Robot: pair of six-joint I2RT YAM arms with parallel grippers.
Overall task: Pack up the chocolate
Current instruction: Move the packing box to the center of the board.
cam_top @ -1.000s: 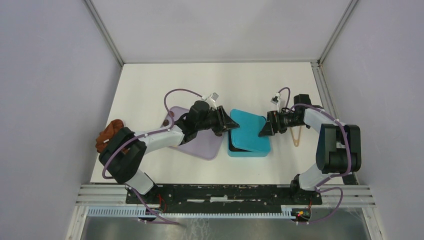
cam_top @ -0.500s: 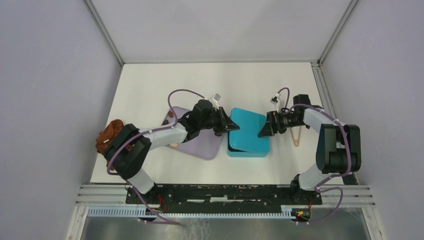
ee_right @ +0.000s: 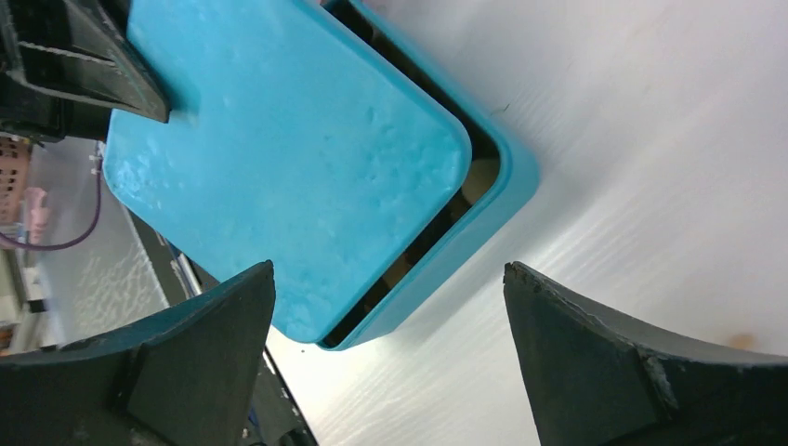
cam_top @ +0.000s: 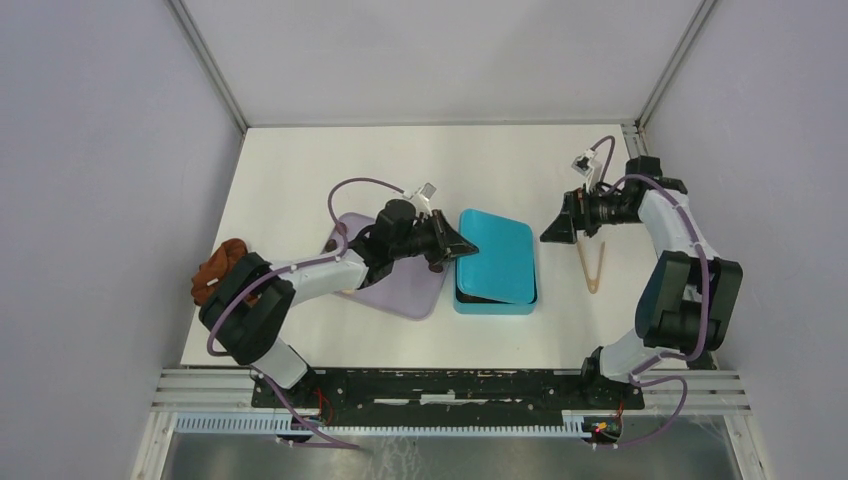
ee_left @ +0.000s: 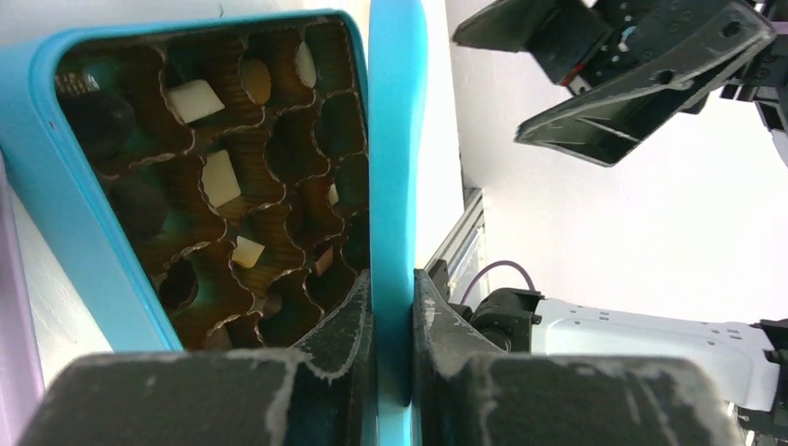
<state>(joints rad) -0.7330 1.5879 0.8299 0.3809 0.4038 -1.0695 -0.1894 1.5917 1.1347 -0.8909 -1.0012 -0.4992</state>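
Note:
The teal box [cam_top: 470,300] lies mid-table with its teal lid [cam_top: 497,255] over it, slightly askew. My left gripper [cam_top: 458,252] is shut on the lid's left edge; in the left wrist view the lid's edge [ee_left: 395,167] stands pinched between both fingers [ee_left: 348,316]. Beneath it the box [ee_left: 65,186] shows brown paper cups holding chocolate, with cream-white pieces [ee_left: 220,177] and dark ones [ee_left: 104,116]. My right gripper [cam_top: 556,230] hangs open to the right of the box, touching nothing; its wrist view shows the lid [ee_right: 279,158] and the box rim [ee_right: 506,186] beyond its gripper [ee_right: 390,269].
A lavender tray [cam_top: 395,285] lies left of the box under my left arm, with a small dark piece [cam_top: 330,247] at its far left corner. Wooden tongs [cam_top: 592,266] lie right of the box. A rust-brown cloth lump [cam_top: 216,268] sits at the table's left edge.
My right gripper drew back from the lid's right edge to the right and away. The lid still sits askew over the box. My left gripper closed on the lid's edge.

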